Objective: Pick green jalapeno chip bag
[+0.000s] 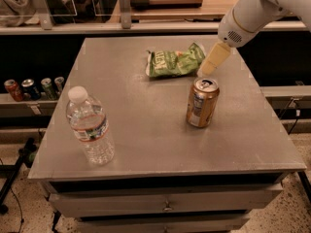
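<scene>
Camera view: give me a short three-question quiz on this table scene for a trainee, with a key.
1. True or false: the green jalapeno chip bag lies at the far side of the table, beyond the upright soda can.
2. Multiple choice: the hand is closest to A) the bag's right end, B) the bag's left end, C) the table's near edge.
3. Short answer: what stands upright at the table's near left?

Key: 1 true. 2 A. 3 the water bottle.
</scene>
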`<control>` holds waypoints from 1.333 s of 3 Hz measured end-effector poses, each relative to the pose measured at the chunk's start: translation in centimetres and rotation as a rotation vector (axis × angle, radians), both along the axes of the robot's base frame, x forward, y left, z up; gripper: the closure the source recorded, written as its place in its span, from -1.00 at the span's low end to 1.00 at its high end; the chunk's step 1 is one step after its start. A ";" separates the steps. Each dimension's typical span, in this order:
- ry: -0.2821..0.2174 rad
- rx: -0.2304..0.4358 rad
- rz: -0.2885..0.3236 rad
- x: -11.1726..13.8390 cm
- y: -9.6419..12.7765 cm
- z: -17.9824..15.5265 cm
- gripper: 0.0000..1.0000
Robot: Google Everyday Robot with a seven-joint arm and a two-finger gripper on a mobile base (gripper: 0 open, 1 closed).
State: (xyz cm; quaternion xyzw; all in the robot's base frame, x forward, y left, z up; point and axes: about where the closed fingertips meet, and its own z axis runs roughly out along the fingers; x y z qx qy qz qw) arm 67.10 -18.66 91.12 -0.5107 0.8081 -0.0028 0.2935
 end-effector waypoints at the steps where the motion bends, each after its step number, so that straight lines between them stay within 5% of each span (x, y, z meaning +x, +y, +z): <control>1: 0.038 0.073 -0.027 0.9 1.2 -1.7 -1.00; 3: 0.085 0.153 -0.057 3.6 3.2 -5.0 -1.00; 4: 0.100 0.172 -0.054 4.4 4.0 -6.2 -0.63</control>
